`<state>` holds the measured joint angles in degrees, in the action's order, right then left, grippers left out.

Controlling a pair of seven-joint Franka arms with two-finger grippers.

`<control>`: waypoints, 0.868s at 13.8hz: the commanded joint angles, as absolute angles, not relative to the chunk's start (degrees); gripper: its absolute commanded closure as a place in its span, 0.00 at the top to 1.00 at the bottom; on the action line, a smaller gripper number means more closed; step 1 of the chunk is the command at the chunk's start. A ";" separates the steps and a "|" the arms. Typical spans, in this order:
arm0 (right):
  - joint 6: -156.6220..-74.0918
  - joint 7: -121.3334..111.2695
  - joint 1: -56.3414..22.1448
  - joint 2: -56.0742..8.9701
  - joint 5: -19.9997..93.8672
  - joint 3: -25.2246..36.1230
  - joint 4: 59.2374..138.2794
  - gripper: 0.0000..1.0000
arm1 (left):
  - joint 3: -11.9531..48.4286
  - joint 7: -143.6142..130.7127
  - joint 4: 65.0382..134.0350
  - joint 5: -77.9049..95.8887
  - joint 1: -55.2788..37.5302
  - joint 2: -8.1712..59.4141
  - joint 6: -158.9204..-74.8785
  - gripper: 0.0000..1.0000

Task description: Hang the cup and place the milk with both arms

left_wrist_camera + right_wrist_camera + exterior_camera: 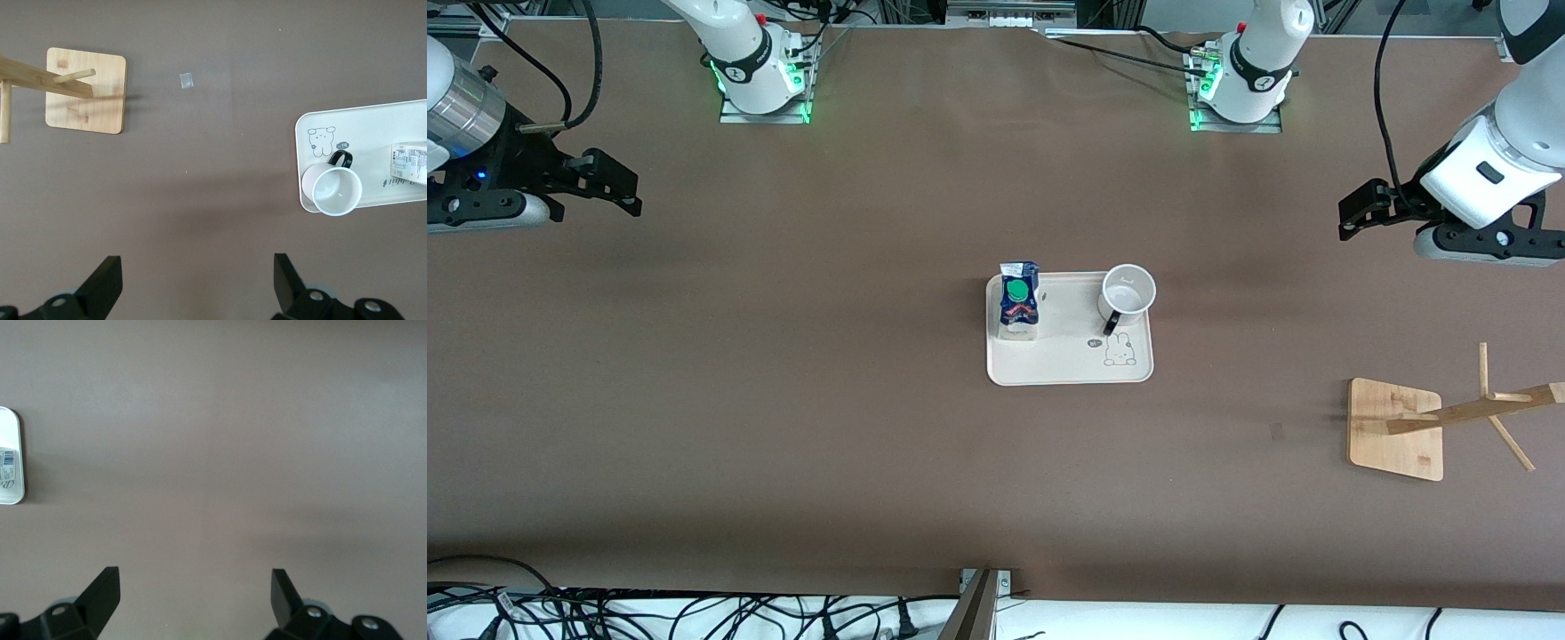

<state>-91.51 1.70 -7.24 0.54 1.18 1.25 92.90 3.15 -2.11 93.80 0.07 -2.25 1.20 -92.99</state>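
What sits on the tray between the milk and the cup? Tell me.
Nothing: in the front view the stretch of tray between the milk and the cup is bare; the rabbit print lies nearer the camera.

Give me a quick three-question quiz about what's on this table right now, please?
1. True or false: the cup and the milk both stand on the tray.
2. Which is holding something: A) left hand B) right hand C) neither?
3. Toward which arm's end of the table does the wooden rack stand?

Key: 1 true; 2 C, both hands are open and empty over bare table; 3 the left arm's.
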 commanded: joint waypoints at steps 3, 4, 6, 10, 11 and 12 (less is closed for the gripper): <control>-90.53 1.41 -7.29 0.26 0.26 1.23 91.76 1.00 | 3.25 -2.11 92.20 0.79 -2.29 1.85 -91.85 1.00; -90.53 1.41 -7.29 0.26 0.26 1.23 91.67 1.00 | 3.25 -2.11 92.20 0.79 -2.29 1.85 -91.85 1.00; -90.53 1.49 -7.29 0.26 0.61 1.14 91.67 1.00 | 3.25 -2.11 92.20 0.79 -2.29 1.85 -91.85 1.00; -92.20 1.23 -7.82 -1.14 1.41 1.06 91.41 1.00 | 3.25 -2.20 92.11 0.44 -2.29 1.93 -91.93 1.00; -91.59 1.14 -9.39 -1.40 1.41 1.05 91.49 1.00 | 3.25 -2.89 91.94 0.44 -2.29 1.85 -91.93 1.00; -91.41 0.97 -10.97 -3.32 1.32 1.14 91.84 1.00 | 3.34 -2.99 91.85 0.44 -2.37 1.85 -91.93 1.00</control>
<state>-92.02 1.44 -8.28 -0.52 1.27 1.13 92.89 3.16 -2.12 93.78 0.07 -2.25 1.20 -92.99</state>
